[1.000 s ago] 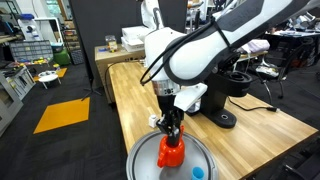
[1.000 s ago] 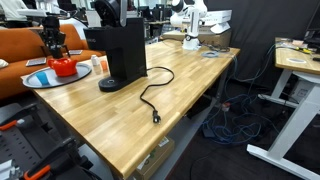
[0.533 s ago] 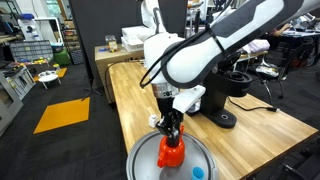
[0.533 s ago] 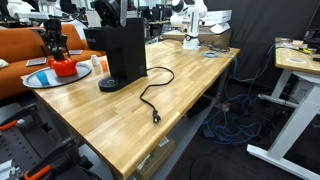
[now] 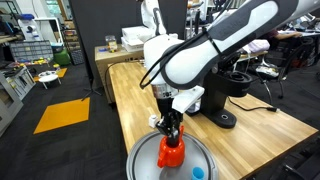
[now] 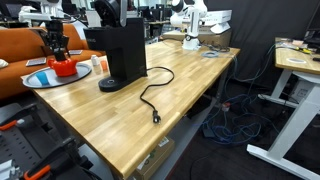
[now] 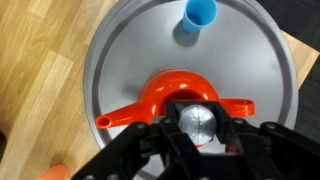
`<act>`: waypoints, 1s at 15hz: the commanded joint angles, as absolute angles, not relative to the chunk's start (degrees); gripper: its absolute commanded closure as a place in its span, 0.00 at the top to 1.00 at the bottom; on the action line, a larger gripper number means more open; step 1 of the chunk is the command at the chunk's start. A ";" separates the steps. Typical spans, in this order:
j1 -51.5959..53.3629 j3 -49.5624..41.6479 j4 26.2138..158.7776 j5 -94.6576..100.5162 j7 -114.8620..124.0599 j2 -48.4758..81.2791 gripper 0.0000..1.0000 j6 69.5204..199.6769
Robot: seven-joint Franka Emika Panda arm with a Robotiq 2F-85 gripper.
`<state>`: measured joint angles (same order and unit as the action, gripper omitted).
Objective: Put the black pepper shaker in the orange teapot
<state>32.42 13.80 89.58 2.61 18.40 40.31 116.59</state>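
The orange teapot point(image 7: 160, 100) sits on a round grey tray point(image 7: 120, 60); it also shows in both exterior views point(image 5: 171, 154) point(image 6: 64, 68). My gripper point(image 7: 198, 128) hangs straight over the teapot's opening, shut on the black pepper shaker point(image 7: 198, 124), whose silvery round top shows between the fingers. In the exterior views the gripper point(image 5: 172, 133) point(image 6: 57, 52) stands just above the teapot and the shaker itself is too small to make out.
A small blue cup point(image 7: 201, 13) stands on the tray's far part, also seen in an exterior view point(image 5: 197, 172). A tall black coffee machine point(image 6: 124, 50) with a loose black cable point(image 6: 150, 98) stands on the wooden table point(image 6: 160, 110). A small clear-and-white shaker point(image 6: 99, 64) stands beside it.
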 commanded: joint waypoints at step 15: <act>32.69 13.89 87.84 1.99 16.52 43.17 0.14 114.94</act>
